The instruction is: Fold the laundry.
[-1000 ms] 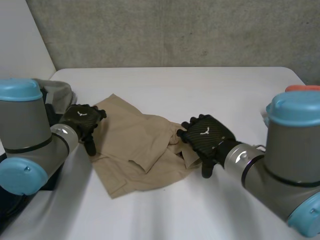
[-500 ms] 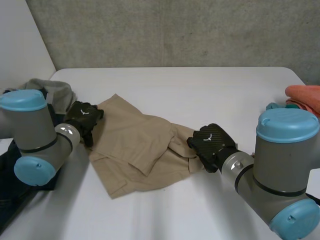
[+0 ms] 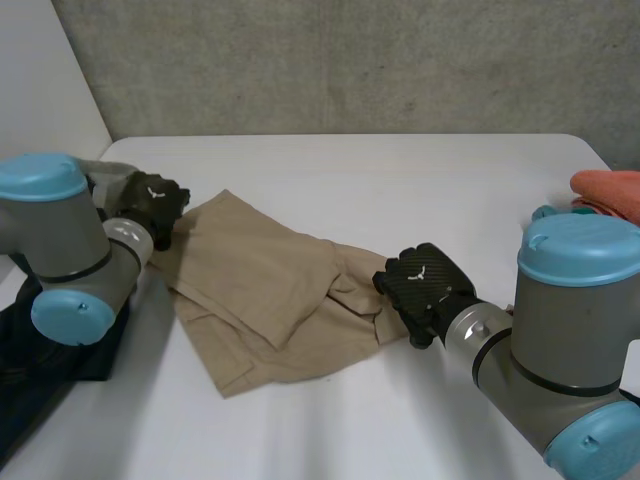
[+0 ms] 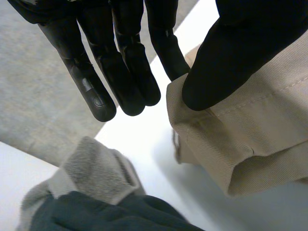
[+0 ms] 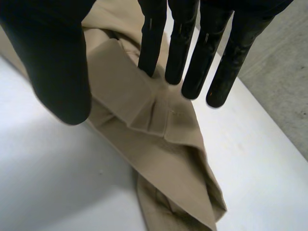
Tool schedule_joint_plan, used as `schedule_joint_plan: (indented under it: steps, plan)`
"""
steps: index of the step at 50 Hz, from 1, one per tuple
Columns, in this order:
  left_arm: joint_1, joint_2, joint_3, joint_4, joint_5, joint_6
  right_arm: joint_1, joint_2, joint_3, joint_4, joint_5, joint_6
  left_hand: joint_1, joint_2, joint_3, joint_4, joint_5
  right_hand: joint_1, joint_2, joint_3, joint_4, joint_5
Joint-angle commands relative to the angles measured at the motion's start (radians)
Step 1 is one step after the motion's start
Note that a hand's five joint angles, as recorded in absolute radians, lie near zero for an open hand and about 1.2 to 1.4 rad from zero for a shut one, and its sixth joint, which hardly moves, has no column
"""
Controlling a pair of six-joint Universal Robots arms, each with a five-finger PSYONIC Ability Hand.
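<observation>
Tan garment [image 3: 262, 285], soft and limp, pinched at its thick hem corner by left hand [image 3: 155, 205], with right hand [image 3: 425, 288] spread open over opposite end.

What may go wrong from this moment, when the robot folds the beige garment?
The left hand pinches only the hem of the beige garment, so it may slip out. The garment lies bunched at the open right hand; folding now may trap creases. The grey cloth beside the left hand might get dragged along.
</observation>
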Motion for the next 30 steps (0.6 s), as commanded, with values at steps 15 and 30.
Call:
schedule_joint_plan:
  steps: [15,30]
  plan:
    - [-0.085,0.131,0.002,-0.005,-0.004,-0.220,-0.093,-0.084,-0.028,0.013,0.000,0.175,0.276,0.207,0.210,0.199,0.246,-0.288,-0.383,-0.388,-0.390,-0.387]
    - [-0.110,0.180,-0.072,-0.013,-0.011,-0.225,-0.118,-0.088,-0.067,0.060,-0.003,0.182,-0.316,-0.385,-0.382,-0.394,-0.346,-0.302,-0.398,-0.403,-0.405,-0.401]
